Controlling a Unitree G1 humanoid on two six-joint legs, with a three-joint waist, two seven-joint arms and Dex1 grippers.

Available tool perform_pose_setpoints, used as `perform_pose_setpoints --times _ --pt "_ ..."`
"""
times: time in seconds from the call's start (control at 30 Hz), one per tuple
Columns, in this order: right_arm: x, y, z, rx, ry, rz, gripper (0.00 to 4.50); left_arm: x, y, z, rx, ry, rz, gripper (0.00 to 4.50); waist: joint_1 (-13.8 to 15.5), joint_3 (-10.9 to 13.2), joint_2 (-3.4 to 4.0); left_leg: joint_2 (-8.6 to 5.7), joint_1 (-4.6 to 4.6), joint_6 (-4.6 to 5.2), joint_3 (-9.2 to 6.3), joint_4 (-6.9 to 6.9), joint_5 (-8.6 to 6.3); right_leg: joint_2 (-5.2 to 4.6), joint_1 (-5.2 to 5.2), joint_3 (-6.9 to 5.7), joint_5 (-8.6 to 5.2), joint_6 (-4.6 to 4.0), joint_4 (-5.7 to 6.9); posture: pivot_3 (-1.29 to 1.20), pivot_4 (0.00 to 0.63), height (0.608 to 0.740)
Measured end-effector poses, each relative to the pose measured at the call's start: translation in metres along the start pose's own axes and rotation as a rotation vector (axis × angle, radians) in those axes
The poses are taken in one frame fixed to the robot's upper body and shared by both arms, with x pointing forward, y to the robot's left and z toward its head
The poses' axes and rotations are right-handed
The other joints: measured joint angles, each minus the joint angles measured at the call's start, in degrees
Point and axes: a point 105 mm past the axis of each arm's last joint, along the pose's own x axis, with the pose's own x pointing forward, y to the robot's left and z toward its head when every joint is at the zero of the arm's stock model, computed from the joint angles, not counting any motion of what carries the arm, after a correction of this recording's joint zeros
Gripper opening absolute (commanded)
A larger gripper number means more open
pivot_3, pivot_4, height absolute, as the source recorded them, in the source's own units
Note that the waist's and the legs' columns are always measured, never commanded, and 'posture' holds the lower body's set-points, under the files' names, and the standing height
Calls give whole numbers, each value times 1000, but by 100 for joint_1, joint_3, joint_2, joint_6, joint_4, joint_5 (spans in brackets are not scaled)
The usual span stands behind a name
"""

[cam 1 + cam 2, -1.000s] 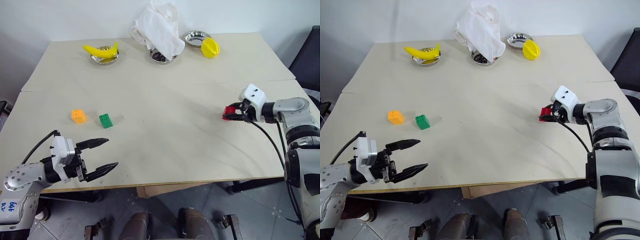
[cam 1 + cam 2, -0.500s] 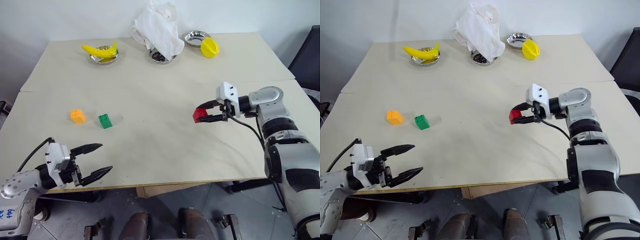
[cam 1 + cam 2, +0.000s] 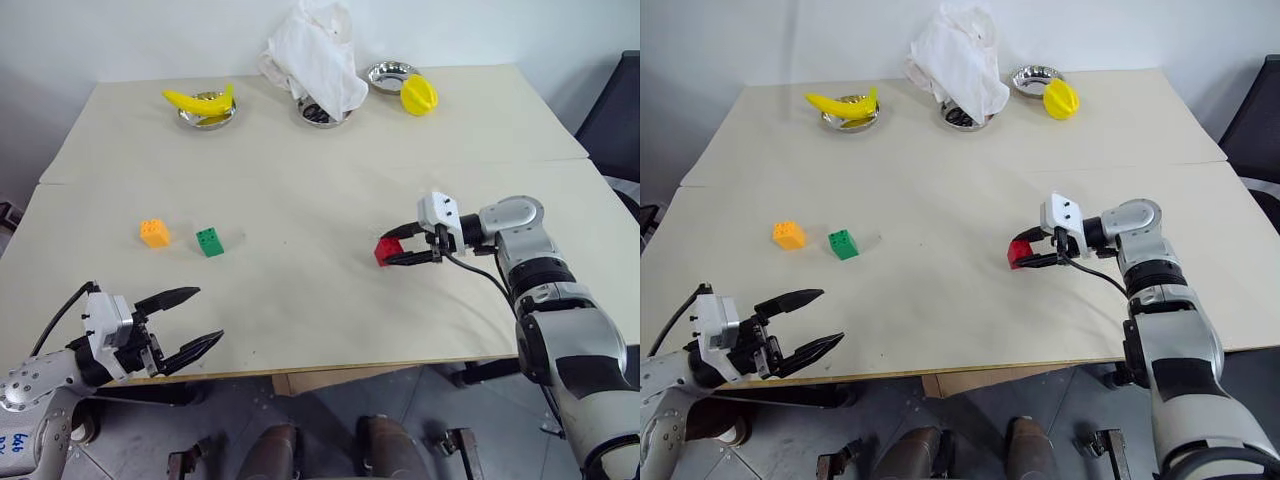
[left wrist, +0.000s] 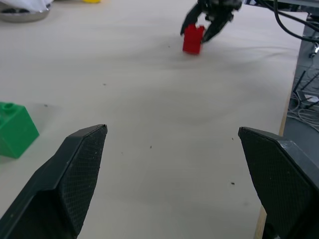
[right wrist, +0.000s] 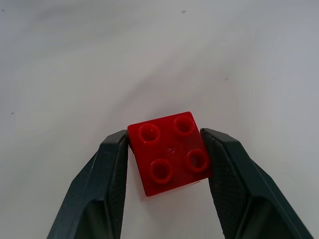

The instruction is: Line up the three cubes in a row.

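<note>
- Right of table centre: my right gripper (image 3: 392,251) is clamped on the red cube (image 3: 387,251), one finger on each side, studs facing my wrist camera.
- Near the front left edge: my left gripper (image 3: 198,322) hangs with jaws wide apart, holding nothing.
- Orange cube (image 3: 154,233) and green cube (image 3: 210,241) sit near each other on the table's (image 3: 300,190) left part, well apart from the red one.

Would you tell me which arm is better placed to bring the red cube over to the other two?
The right: its gripper already clamps the red cube, while the left gripper is open.
</note>
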Motion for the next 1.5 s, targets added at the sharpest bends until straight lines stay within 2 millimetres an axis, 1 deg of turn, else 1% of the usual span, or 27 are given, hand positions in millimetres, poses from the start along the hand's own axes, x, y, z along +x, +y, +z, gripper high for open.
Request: perform_pose_setpoints --times 0.57,0.83,1.1,1.13,1.2,1.27,1.3,1.33,1.4,1.5 --pt "5 -3 1 33 7 -29 1919 1 0 -1 -7 -6 7 4500 2 -2 -4 0 3 0 -1 6 0 0 3 1 0 0 -3 0 150 740" --pt "8 -3 -2 12 -7 -120 1919 2 1 -1 -6 -8 7 4500 3 -5 -9 0 12 -2 1 11 0 0 8 4 0 0 -5 0 150 740" --pt "7 0 -4 60 -36 -171 1919 4 3 1 1 -16 -13 4500 11 -6 -10 0 12 -2 0 11 1 0 8 4 0 0 -7 0 150 740" --pt "6 0 -4 67 -39 -174 2621 4 4 0 -3 -15 -12 4500 13 -6 -10 0 12 -2 0 11 0 0 8 4 0 0 -6 0 150 740" --pt "7 3 -8 89 -39 -173 3161 3 5 -1 -8 -13 -10 4500 14 -6 -10 0 9 -2 -1 9 0 0 6 4 0 0 -7 0 150 740" --pt "7 7 -13 113 -38 -162 3857 4 6 -1 -6 -13 -11 4500 10 -5 -10 -1 4 -1 1 6 0 0 1 5 0 0 -6 0 150 740" --pt "6 7 -13 117 -42 -158 4273 4 6 -1 -3 -15 -14 4500 8 -5 -10 -1 3 -1 2 5 0 0 -1 5 0 0 -6 0 150 740" --pt "6 7 -13 115 -43 -155 4478 4 6 0 -2 -15 -16 4500 8 -5 -10 -1 3 -1 2 4 0 0 -1 5 0 0 -7 0 150 740" --pt "-1 6 -8 96 -52 -135 4478 5 6 0 2 -16 -18 4500 7 -5 -10 -1 3 -1 3 3 0 0 -2 5 0 0 -8 0 150 740" --pt "-15 1 9 40 -122 -133 4478 5 6 -1 2 -10 -15 4500 8 -5 -10 0 3 -2 2 3 0 0 -2 5 0 0 -11 0 150 740"
